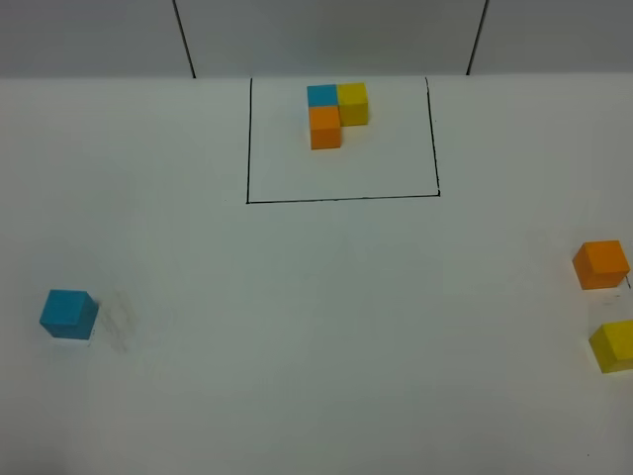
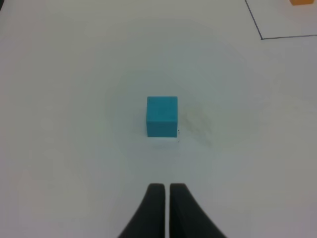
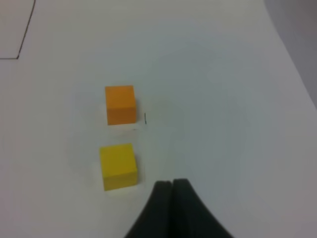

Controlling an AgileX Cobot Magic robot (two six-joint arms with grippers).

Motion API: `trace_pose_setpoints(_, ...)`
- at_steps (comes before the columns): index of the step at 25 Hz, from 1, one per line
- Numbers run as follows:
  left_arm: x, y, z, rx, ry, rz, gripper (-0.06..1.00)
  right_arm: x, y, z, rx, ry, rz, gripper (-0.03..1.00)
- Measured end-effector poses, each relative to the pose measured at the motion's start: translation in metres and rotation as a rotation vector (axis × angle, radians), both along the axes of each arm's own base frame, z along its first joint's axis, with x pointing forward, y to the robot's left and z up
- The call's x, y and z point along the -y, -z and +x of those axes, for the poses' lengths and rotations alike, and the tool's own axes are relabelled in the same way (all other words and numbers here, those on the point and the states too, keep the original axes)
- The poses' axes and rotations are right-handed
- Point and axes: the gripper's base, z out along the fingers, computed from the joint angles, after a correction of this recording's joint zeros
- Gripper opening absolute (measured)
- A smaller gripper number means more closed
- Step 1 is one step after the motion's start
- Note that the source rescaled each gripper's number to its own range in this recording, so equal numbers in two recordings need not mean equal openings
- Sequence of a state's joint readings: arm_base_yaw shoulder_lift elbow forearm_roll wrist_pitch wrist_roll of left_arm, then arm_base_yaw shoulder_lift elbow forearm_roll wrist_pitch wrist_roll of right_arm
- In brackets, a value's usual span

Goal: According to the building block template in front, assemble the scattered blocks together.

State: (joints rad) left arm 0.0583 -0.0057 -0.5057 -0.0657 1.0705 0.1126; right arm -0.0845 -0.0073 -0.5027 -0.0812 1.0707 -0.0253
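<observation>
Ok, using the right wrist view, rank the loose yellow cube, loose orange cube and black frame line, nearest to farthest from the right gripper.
1. Yellow cube, close beside the right gripper.
2. Orange cube, just beyond the yellow one.
3. Black frame line, farthest, well past both cubes.

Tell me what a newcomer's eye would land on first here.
The bright L-shaped template of blue, yellow and orange cubes stands out, framed by a black rectangle at the far middle. Next come the loose ones: a blue cube alone at near left, and an orange cube and a yellow cube near each other, not touching, at the right edge.
</observation>
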Motion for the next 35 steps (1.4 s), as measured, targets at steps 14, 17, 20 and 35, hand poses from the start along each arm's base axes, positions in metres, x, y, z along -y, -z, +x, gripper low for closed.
trace_pose_setpoints(14, 0.0, 0.0, 0.0, 0.0, 0.0, 0.0, 0.01, 0.0, 0.0, 0.0, 0.0, 0.0, 0.0, 0.0)
trace_pose_setpoints(17, 0.0, 0.0, 0.0, 0.0, 0.0, 0.0, 0.06, 0.0, 0.0, 0.0, 0.0, 0.0, 0.0, 0.0)
trace_pose_setpoints(20, 0.0, 0.0, 0.0, 0.0, 0.0, 0.0, 0.22, 0.0, 0.0, 0.0, 0.0, 0.0, 0.0, 0.0)
trace_pose_setpoints(35, -0.001, -0.018, 0.021, -0.068, -0.002, -0.005, 0.94, 0.0, 0.0, 0.0, 0.0, 0.0, 0.0, 0.0)
